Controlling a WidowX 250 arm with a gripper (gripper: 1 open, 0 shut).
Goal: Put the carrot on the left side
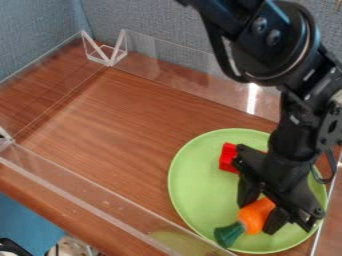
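While the carrot (250, 219) sits low at the bench's near right corner, over the near rim of the round green plate (195, 168), we note the gripper (275, 212) pointing straight down on it, jaws pinching the orange body with the green stem end poking out toward the near edge. We cannot tell whether the carrot rests on the plate or hangs just clear of it. A red block (231, 156) lies on the plate just behind the gripper, close to the black fingers. The left side (94, 110) of the brown bench is bare wood, bounded by clear plastic walls (54, 64), well apart from the plate. We judge the step in hand to be securing the grip and lifting. To do it well, we would hold the pinch firm on the thick orange part, since the tapered body could slip or swivel. Rise straight up first, enough to clear the plate rim and avoid nudging the red block, then carry across toward the left edge, staying inside the walls. Lower until the carrot meets the wood before letting go, so it does not roll.
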